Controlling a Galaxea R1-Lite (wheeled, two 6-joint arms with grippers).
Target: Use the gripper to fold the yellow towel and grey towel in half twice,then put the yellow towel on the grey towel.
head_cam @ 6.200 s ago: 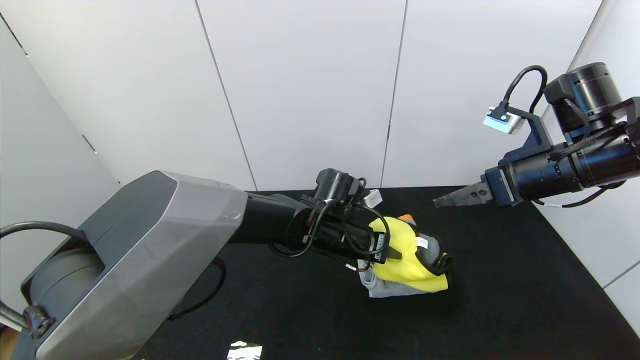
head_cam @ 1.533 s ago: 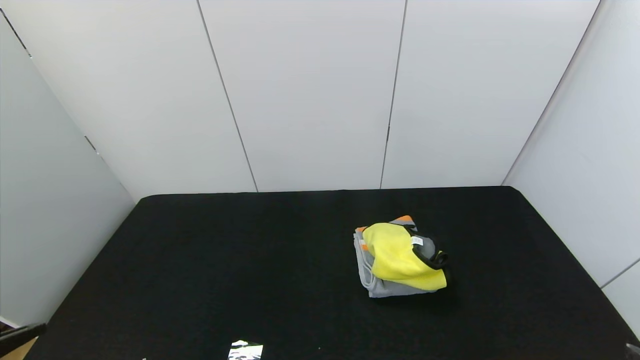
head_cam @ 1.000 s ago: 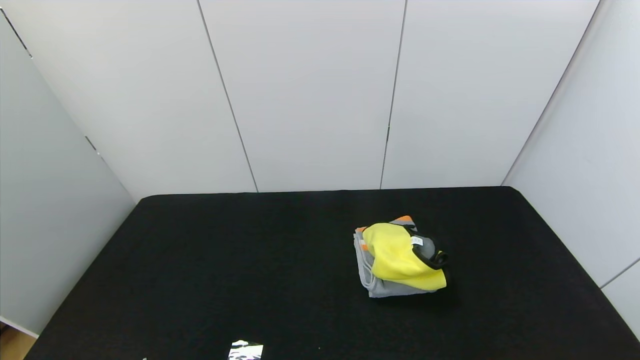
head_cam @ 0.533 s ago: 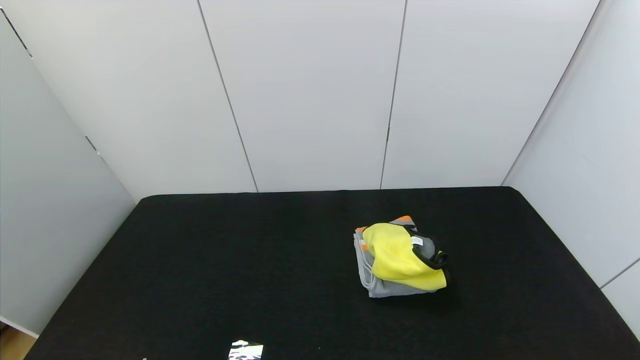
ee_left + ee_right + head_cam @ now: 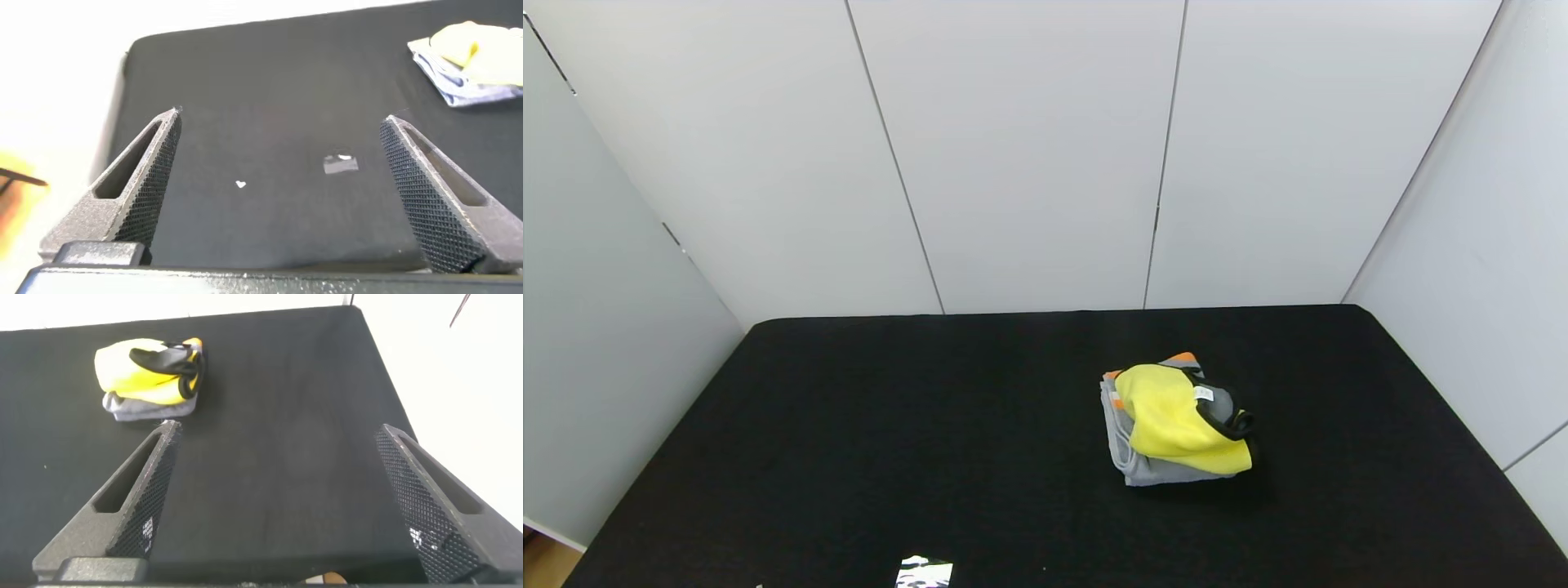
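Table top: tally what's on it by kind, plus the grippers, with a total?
Towels: 2, the yellow towel folded on top of the grey towel, right of centre on the black table.
Grippers: 2, the left gripper and the right gripper, both open, empty and well back from the stack.
Small white scraps near the front edge: 2.
Total: 6.

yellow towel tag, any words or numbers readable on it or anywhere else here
No text can be read anywhere in these views.
Small white tag on the yellow towel: too small to read.
Grey towel under it: orange-and-white band, no lettering visible.
Shiny scrap at the near edge of the black table: no legible marks.
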